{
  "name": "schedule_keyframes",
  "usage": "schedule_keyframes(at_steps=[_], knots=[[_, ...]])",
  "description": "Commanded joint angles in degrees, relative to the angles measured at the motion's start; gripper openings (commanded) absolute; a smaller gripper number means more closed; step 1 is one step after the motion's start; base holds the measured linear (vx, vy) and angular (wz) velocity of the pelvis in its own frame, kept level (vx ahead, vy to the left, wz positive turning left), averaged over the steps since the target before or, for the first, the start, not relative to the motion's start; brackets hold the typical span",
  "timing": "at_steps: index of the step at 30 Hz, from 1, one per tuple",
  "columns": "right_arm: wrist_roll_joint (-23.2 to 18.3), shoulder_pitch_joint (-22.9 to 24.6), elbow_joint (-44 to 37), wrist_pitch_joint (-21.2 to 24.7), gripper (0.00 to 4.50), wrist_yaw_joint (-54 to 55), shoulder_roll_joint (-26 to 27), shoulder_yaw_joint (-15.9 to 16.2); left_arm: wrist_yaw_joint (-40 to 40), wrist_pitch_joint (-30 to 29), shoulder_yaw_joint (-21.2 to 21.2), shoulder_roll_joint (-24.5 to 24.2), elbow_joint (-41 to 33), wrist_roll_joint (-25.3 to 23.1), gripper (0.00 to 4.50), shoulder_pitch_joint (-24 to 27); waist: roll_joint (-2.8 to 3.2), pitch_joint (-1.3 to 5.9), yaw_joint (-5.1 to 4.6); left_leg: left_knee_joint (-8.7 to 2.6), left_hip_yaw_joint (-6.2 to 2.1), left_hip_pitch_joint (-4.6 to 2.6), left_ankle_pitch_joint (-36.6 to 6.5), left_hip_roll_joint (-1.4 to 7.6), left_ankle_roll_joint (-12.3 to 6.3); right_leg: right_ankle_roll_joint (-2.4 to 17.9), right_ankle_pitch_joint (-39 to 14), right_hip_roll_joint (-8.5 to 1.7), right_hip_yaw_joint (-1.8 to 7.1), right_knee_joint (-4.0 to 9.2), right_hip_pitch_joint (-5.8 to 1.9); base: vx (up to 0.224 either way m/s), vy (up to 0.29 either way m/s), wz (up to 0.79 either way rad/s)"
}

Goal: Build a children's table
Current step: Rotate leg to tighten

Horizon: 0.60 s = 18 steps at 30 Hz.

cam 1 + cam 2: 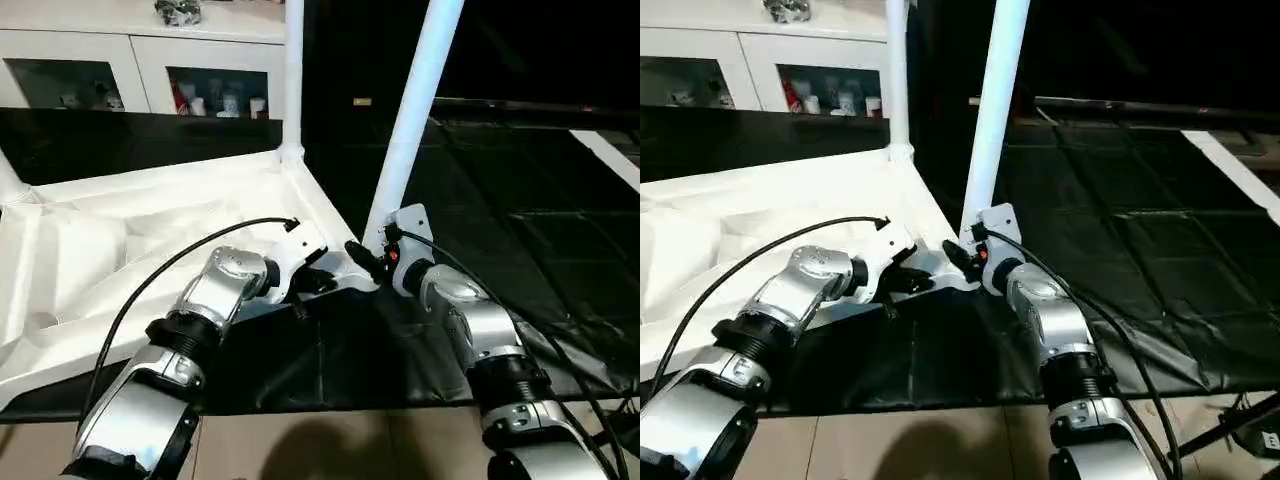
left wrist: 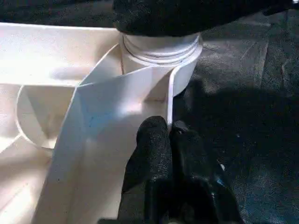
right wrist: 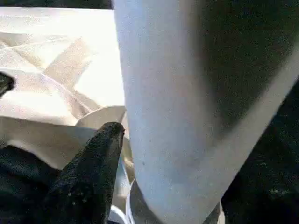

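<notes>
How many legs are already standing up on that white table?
3, maybe more out of view: one leg at the near corner by the grippers, one leg at the corner behind it, and the base of a third leg at the far left edge.

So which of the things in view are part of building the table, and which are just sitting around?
Part of the job:
- white table top, lying underside up
- near leg, standing in the corner socket
- far leg, standing in its corner
- left gripper, shut on the top's rim
- right gripper, at the near leg's base

Just sitting around:
- white cabinet with glass doors
- black cover on the work table
</notes>
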State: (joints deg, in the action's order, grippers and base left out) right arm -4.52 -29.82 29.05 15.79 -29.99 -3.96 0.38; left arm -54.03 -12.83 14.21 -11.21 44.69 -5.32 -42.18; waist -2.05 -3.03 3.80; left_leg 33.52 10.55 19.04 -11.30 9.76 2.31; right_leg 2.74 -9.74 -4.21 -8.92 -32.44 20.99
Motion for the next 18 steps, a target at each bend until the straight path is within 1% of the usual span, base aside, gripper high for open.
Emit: schedule_keyframes(at_steps=[1, 2, 3, 4, 5, 6, 7, 8, 9, 10, 11, 12, 13, 14, 15, 17, 18], knots=[[-2.4, 1.3, -1.2, 0.4, 3.32, -6.2, 1.6, 4.2, 0.6, 2.0, 0.4, 1.1, -0.3, 0.7, 0.0, -0.4, 0.27, 3.17, 0.38, -4.21, -2.13, -0.47, -13.6, 4.79, -0.91, 6.0, -22.2, -7.37, 5.27, 4.93, -1.76, 0.0, 0.0, 0.0], [-3.4, 2.4, -2.4, 0.3, 3.41, -8.8, -0.3, 3.7, -1.2, 2.7, 0.8, 0.1, -0.7, 0.7, 0.0, 0.0, 0.19, 3.21, 0.64, -4.1, -2.02, -0.4, -12.9, 4.73, -1.36, 6.0, -22.1, -7.26, 5.36, 4.77, -1.77, 0.0, 0.0, 0.0], [-3.4, 2.4, -2.4, 0.3, 3.49, -8.8, -0.3, 3.7, -1.2, 2.7, 0.8, 0.1, -0.7, 0.7, 0.0, 0.0, 0.12, 3.2, 0.7, -4.11, -2.06, -0.3, -12.6, 4.79, -1.51, 6.0, -22.0, -7.26, 5.38, 4.65, -1.83, 0.0, 0.0, 0.0], [-4.1, 2.9, -3.2, 0.1, 3.59, -10.7, -1.7, 3.4, -2.7, 3.5, 1.1, -0.7, -1.0, 0.6, 0.0, 0.3, 0.14, 3.23, 0.78, -4.1, -2.07, -0.12, -12.1, 4.77, -1.61, 6.0, -21.9, -7.27, 5.39, 4.54, -1.91, 0.0, 0.0, 0.0], [-4.7, 3.5, -4.0, -0.1, 3.78, -13.4, -3.6, 3.2, -4.1, 4.0, 1.4, -1.5, -1.3, 0.6, 0.0, 0.6, 0.13, 3.37, 1.0, -4.07, -2.06, 0.13, -11.0, 4.7, -1.84, 5.6, -21.4, -7.25, 5.36, 4.43, -2.17, 0.0, 0.0, 0.0], [-5.1, 3.9, -4.5, -0.1, 3.78, -15.0, -4.7, 3.1, -4.9, 4.1, 1.6, -2.0, -1.4, 0.6, 0.0, 0.8, 0.21, 3.51, 1.28, -4.05, -2.08, 0.21, -9.8, 4.77, -2.21, 5.6, -19.5, -7.16, 5.33, 4.11, -2.34, 0.0, 0.0, 0.0], [-5.3, 4.2, -4.9, -0.6, 3.95, -17.3, -6.3, 3.1, -5.7, 5.1, 1.7, -2.5, -1.4, 0.5, 0.0, 0.9, 0.21, 3.61, 1.35, -4.02, -2.01, 0.16, -9.2, 4.89, -2.54, 6.0, -18.1, -7.1, 5.38, 3.92, -2.26, 0.0, 0.0, 0.0], [-5.5, 4.4, -5.1, -0.9, 3.95, -19.4, -7.8, 3.0, -6.6, 6.2, 1.8, -2.9, -1.5, 0.6, 0.0, 1.0, 0.12, 3.61, 1.41, -3.98, -2.0, 0.38, -8.1, 4.9, -2.92, 6.5, -15.8, -6.92, 5.32, 3.55, -2.42, 0.0, 0.0, 0.0], [-5.9, 4.6, -5.4, -1.2, 4.05, -21.7, -9.4, 2.8, -8.0, 6.4, 2.0, -3.5, -1.7, 0.7, 0.0, 1.1, 0.3, 3.76, 1.51, -3.87, -1.97, 0.4, -7.4, 4.89, -3.27, 7.2, -13.8, -6.9, 5.29, 3.32, -2.48, 0.0, 0.0, 0.0], [-6.3, 4.6, -5.6, -1.4, 4.14, -23.5, -10.6, 2.6, -9.3, 6.9, 2.3, -4.0, -1.9, 0.7, 0.0, 1.2, 0.21, 3.89, 1.46, -3.76, -1.89, 0.51, -6.8, 4.88, -3.46, 7.6, -12.5, -6.94, 5.35, 3.06, -2.5, 0.0, 0.0, 0.0], [-6.5, 4.4, -5.3, -2.2, 4.23, -26.5, -12.6, 2.6, -12.0, 8.4, 3.0, -5.1, -2.3, 0.8, 0.0, 1.5, 0.37, 3.94, 1.56, -3.68, -1.91, 0.62, -6.1, 4.86, -3.86, 8.5, -10.8, -6.89, 5.27, 2.85, -2.47, 0.0, 0.0, 0.0], [-6.7, 4.2, -5.0, -2.8, 4.31, -28.7, -14.1, 2.6, -14.2, 9.2, 3.6, -6.0, -2.7, 0.8, 0.0, 1.7, 0.31, 3.97, 1.67, -3.58, -1.75, 0.65, -6.0, 4.79, -4.26, 9.1, -10.1, -6.85, 5.2, 2.8, -2.51, 0.0, 0.0, 0.0], [-6.7, 4.1, -4.9, -3.0, 4.42, -29.6, -14.7, 2.6, -15.2, 9.7, 3.8, -6.3, -2.9, 0.9, 0.0, 1.9, 0.31, 3.94, 1.76, -3.56, -1.72, 0.74, -6.1, 4.85, -4.4, 9.2, -10.1, -6.84, 5.18, 2.77, -2.55, 0.0, 0.0, 0.0], [-6.8, 3.7, -4.5, -3.6, 4.42, -31.9, -16.1, 2.8, -18.2, 11.0, 4.7, -7.5, -3.6, 1.1, 0.0, 2.3, 0.38, 3.97, 1.93, -3.49, -1.65, 0.78, -5.9, 4.99, -4.58, 9.2, -10.0, -6.77, 5.11, 2.74, -2.41, 0.0, 0.0, 0.0], [-6.6, 3.4, -4.0, -4.3, 4.42, -33.1, -16.8, 3.1, -20.0, 11.5, 5.3, -8.2, -4.1, 1.1, 0.0, 2.5, 0.58, 3.93, 2.08, -3.53, -1.65, 0.63, -6.0, 5.13, -4.45, 9.3, -10.0, -6.68, 5.08, 2.73, -2.26, 0.0, 0.0, 0.0], [-6.7, 3.0, -3.6, -4.9, 4.42, -34.6, -17.6, 3.6, -21.8, 12.1, 6.0, -9.0, -4.5, 1.1, 0.0, 2.8, 0.59, 3.86, 2.23, -3.59, -1.65, 0.55, -6.9, 5.3, -3.95, 9.5, -10.5, -6.73, 5.07, 2.68, -2.16, 0.0, 0.0, 0.0], [-6.7, 2.7, -3.2, -5.1, 4.42, -35.6, -18.0, 3.8, -23.0, 12.9, 6.4, -9.6, -4.7, 1.0, 0.0, 2.9, 0.65, 3.84, 2.45, -3.59, -1.6, 0.34, -7.6, 5.28, -3.57, 9.7, -11.0, -6.72, 5.06, 2.76, -2.01, 0.0, 0.0, 0.0]])
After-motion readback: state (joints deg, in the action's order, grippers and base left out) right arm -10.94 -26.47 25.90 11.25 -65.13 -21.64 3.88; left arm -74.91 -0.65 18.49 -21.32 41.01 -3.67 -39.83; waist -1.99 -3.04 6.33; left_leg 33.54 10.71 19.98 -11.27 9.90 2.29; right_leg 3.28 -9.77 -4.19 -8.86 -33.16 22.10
